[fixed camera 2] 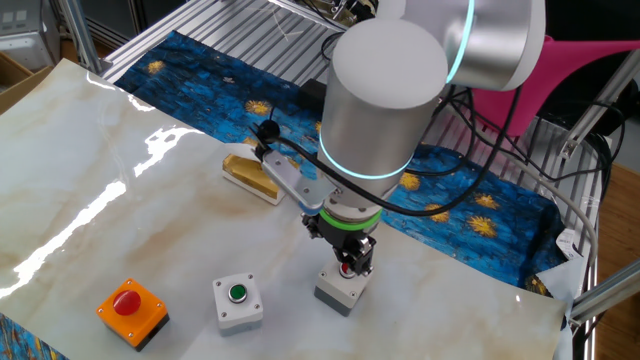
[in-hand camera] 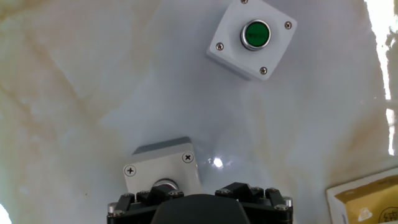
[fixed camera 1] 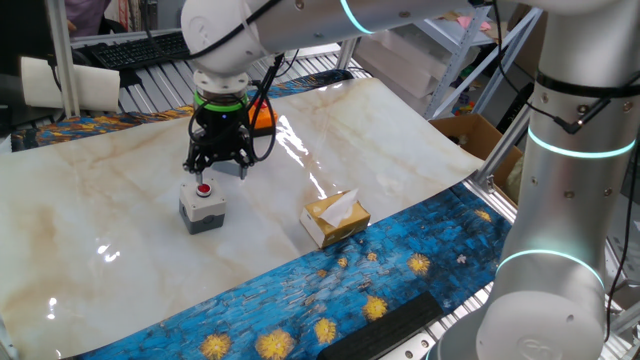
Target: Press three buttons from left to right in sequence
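Three button boxes stand on the marble-patterned table. In the other fixed view they form a row: the orange box with a red button, the grey box with a green button, and the grey box with a red button. My gripper hangs directly over that last box, fingers spread apart and holding nothing, tips close above its red button. Whether they touch it I cannot tell. The hand view shows this box half hidden under the gripper body, with the green-button box beyond.
A tan tissue box lies on the table near the blue patterned cloth, and it is also seen behind the arm. A cardboard box and shelving stand off the table's far side.
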